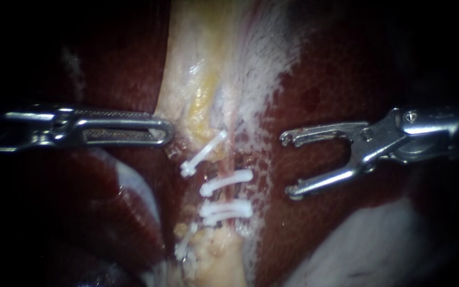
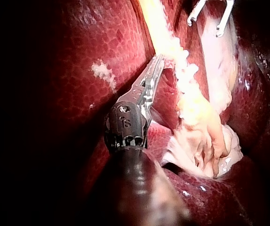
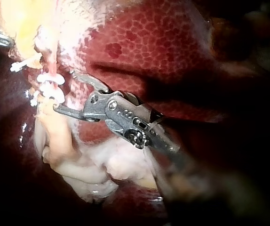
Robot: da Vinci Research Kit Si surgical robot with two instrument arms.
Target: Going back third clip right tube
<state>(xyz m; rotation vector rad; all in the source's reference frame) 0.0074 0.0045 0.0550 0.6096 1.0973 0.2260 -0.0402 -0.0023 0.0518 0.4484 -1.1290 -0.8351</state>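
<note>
Left of the right tube (image 1: pixel 232 194), my left instrument (image 1: pixel 166 133) lies with its jaws together, its tip touching the pale yellow tissue (image 1: pixel 200 95) beside that tube. White clips (image 1: pixel 226 182) cross the right tube, stacked one below another. Right of the tube, my right instrument (image 1: pixel 289 166) hovers over the liver (image 1: pixel 336 79), jaws wide apart and empty

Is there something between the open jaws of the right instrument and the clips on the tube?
Nothing visible. The right instrument stands apart from the clips, jaws open and empty; only bare liver surface lies between them.
</note>
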